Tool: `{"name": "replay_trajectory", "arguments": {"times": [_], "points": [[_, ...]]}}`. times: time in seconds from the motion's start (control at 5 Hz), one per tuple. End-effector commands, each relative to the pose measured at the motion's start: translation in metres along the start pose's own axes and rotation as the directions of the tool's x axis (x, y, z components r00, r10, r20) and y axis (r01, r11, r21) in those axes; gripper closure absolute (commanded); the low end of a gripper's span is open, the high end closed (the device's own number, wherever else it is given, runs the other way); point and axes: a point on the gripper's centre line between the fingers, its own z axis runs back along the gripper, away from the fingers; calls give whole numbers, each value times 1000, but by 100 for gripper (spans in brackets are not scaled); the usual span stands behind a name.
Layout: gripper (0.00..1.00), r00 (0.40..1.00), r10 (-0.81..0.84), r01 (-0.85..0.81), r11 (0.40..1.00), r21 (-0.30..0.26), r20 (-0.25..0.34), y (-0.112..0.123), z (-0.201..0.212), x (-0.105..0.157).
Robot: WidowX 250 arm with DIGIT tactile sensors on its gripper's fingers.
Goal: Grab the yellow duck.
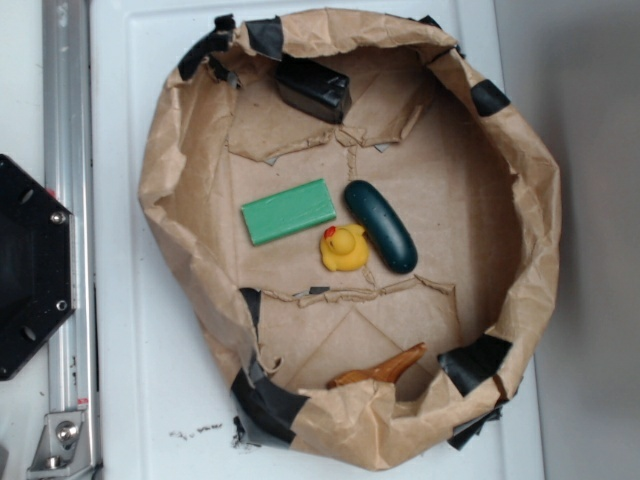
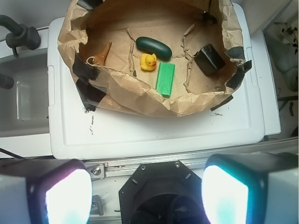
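Observation:
The yellow duck (image 1: 343, 248) (image 2: 148, 61) sits upright on the brown paper floor of a crumpled paper basin (image 1: 180, 200) (image 2: 140, 98), between a green block (image 1: 288, 211) (image 2: 165, 78) and a dark green cucumber-shaped piece (image 1: 381, 226) (image 2: 153, 47). My gripper (image 2: 147, 193) shows only in the wrist view, high above the robot base and far from the basin. Its fingers (image 2: 65, 196) stand wide apart with nothing between them. The exterior view shows no gripper.
A black box (image 1: 313, 88) (image 2: 210, 59) rests at one end of the basin, a brown wooden curved piece (image 1: 380, 368) (image 2: 101, 55) at the other. The basin stands on a white lid (image 1: 130, 400) (image 2: 140, 135). A black robot base (image 1: 28, 265) and metal rail (image 1: 68, 200) lie alongside.

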Motion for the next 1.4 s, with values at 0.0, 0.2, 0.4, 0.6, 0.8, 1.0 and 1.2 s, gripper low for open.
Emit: {"name": "replay_trajectory", "arguments": {"times": [0.0,0.2,0.4,0.6,0.8,1.0,1.2], "points": [[0,1000,0,0,1000,0,0,0,0,0],[0,1000,-1,2,1000,-6,22,13,-19,42],[0,1000,-5,5,1000,-8,7,15,-33,65],[0,1000,-17,17,1000,7,-7,9,-68,91],[0,1000,-10,10,999,43,4,9,-103,104],[0,998,-57,56,998,26,33,8,-133,114],[0,998,-65,65,998,11,25,19,-155,117]]}}
